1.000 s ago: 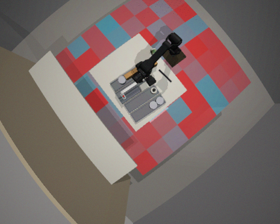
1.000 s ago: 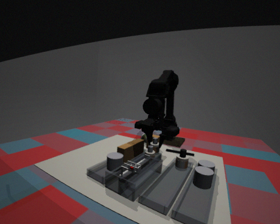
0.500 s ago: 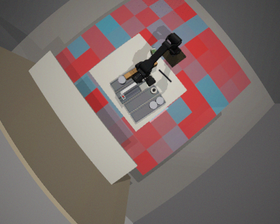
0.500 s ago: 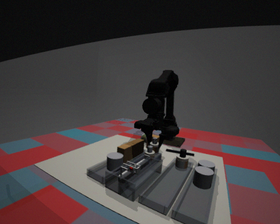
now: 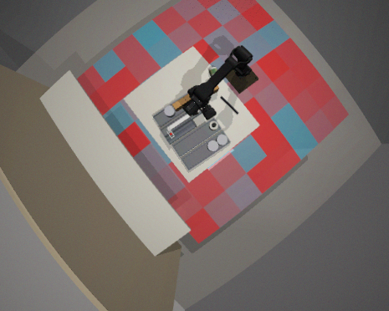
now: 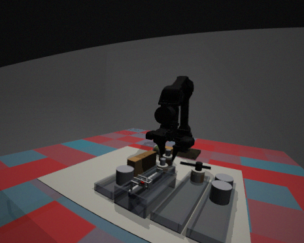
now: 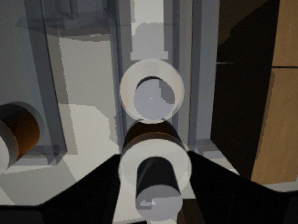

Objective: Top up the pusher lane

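Observation:
My gripper (image 6: 168, 159) (image 7: 153, 159) is shut on an amber jar with a white shoulder and grey-topped knob (image 7: 155, 165) (image 6: 167, 157), upright at the front end of the sprung lane (image 7: 120, 100) (image 6: 133, 204). The lane jar (image 7: 152, 95) (image 6: 163, 164), with the same white rim and grey knob, stands directly behind it, against or close to the white pusher (image 7: 149, 30) (image 5: 179, 124). The two jars look touching or nearly so. The held jar's base and the low front stop are hidden, so I cannot tell whether it stands on the floor.
Another amber jar (image 7: 22, 131) (image 6: 197, 175) (image 5: 213, 124) stands in the neighbouring lane. Grey cylinders (image 5: 169, 110) (image 5: 212, 145) (image 6: 221, 193) stand in the outer lanes. A brown box (image 6: 136, 164) (image 7: 280, 120) (image 5: 181, 102) is close beside the sprung lane. A black bar (image 5: 229, 104) is near the front.

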`<move>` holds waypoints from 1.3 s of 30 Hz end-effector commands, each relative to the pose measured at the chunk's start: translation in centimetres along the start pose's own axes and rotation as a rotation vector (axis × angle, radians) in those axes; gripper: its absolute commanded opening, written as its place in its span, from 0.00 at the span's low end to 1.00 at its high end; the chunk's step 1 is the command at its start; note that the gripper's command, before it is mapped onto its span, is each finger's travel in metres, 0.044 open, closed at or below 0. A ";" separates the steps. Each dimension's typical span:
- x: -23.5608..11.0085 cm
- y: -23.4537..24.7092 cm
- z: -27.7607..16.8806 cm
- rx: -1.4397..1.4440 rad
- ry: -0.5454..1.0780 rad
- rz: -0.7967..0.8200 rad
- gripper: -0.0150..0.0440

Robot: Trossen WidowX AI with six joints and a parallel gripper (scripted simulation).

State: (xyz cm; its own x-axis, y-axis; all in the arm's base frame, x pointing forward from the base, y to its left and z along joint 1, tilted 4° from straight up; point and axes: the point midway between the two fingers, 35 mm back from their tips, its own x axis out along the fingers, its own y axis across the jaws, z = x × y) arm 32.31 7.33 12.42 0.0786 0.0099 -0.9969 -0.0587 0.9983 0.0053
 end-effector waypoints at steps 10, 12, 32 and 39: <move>-0.2 0.0 0.8 -0.002 -0.029 0.003 0.25; -0.2 0.0 0.9 -0.002 -0.029 0.003 0.25; -0.1 0.0 1.1 -0.002 -0.029 0.003 0.25; 0.2 0.0 1.1 -0.002 -0.029 0.003 0.25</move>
State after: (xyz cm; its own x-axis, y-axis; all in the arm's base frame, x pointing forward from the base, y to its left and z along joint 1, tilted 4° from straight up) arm 32.91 7.37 12.29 0.0868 0.0116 -0.9962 -0.0576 0.9983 0.0066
